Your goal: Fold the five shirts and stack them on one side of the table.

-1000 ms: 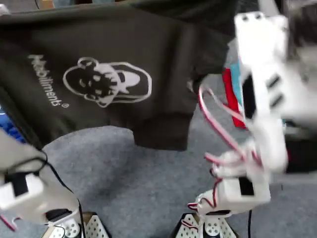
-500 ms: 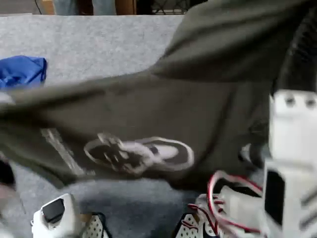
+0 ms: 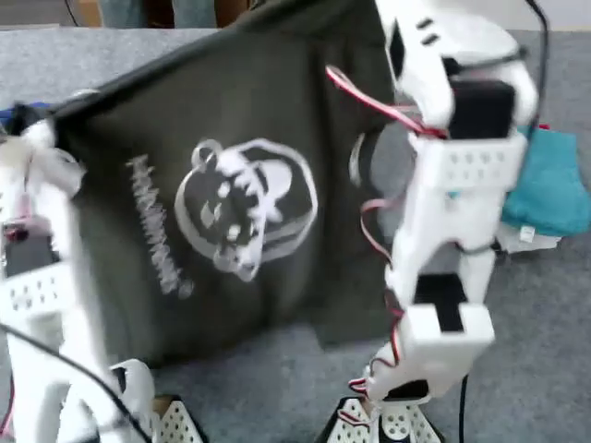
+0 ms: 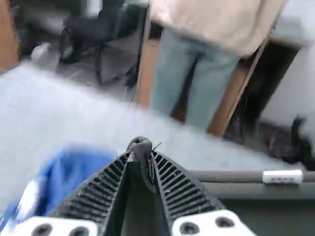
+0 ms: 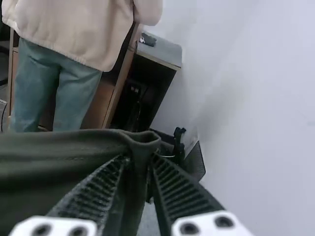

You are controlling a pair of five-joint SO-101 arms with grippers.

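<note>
**A:** Main object?

**B:** The dark olive shirt (image 3: 231, 212), held up and spread wide above the grey table (image 3: 277, 388), with one upper corner in each gripper. Its front carries a round white emblem (image 3: 245, 208) with a line of white lettering (image 3: 157, 226) beside it.

**A:** The fingers?

**B:** Left gripper (image 4: 141, 150): ribbed fingers (image 4: 172, 182) pressed together on a small tuft of the olive cloth. Right gripper (image 5: 140, 150): fingers likewise clamped on a bunched fold of the shirt's upper edge.

**A:** What does each view add?

**B:** The high view gives the whole spread, with the left arm (image 3: 42, 277) and the right arm (image 3: 452, 185) standing at either side of the shirt. The left wrist view shows a blue shirt (image 4: 74, 167) lying crumpled on the table below the gripper. In the high view it is probably the blue sliver at the shirt's edge, though too little is exposed to be sure.

**A:** Beyond that?

**B:** A teal shirt (image 3: 554, 189) lies on the table past the right arm, with a white tag (image 3: 526, 235) at its near edge.
</note>
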